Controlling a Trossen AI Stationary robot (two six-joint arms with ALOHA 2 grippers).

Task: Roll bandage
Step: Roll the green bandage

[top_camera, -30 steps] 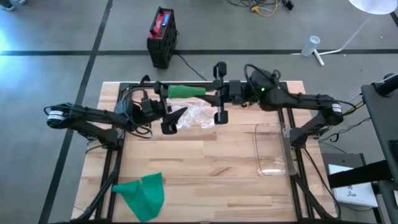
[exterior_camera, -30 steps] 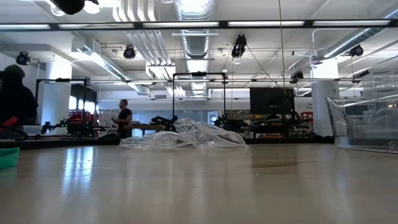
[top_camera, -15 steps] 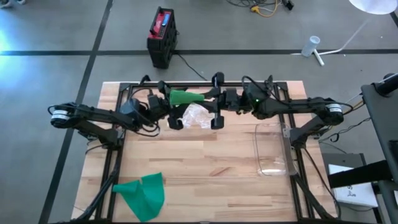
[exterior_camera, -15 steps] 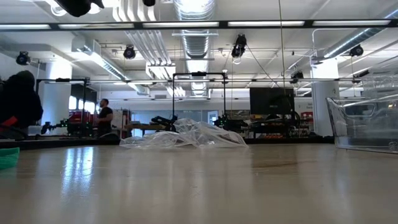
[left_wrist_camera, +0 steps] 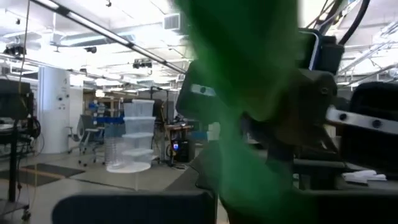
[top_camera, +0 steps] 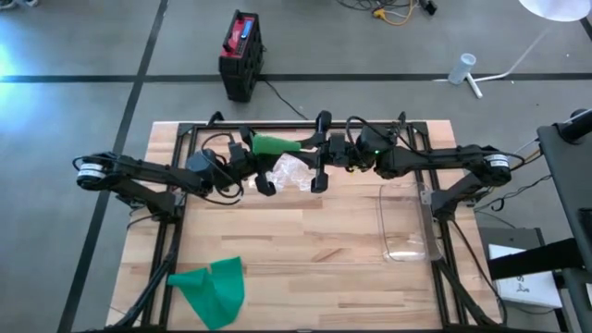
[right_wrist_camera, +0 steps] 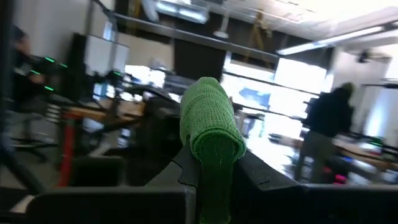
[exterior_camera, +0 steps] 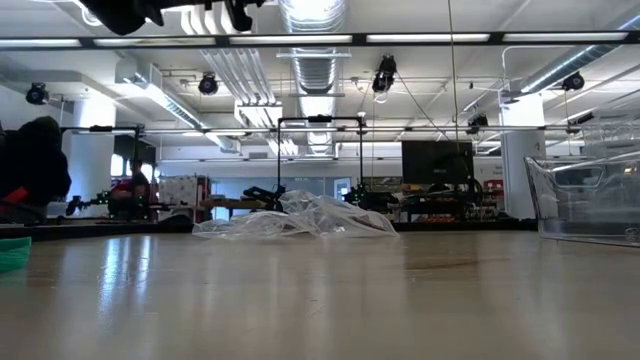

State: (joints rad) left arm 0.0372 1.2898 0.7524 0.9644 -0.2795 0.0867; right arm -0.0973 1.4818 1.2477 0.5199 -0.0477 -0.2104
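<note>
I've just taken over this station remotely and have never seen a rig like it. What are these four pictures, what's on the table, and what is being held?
Two dark robot arms work over a wooden table. One picture looks straight down, one looks level across the tabletop, and one comes from each arm's wrist.

On the table lie a crumpled clear plastic wrapper, a clear plastic bin and a loose green cloth.

Raised above the far side, the right gripper is shut on one end of a rolled green bandage, seen end-on in its wrist picture. The left gripper is shut at the roll's other end, where green fills its wrist view; I cannot confirm its grip.
</note>
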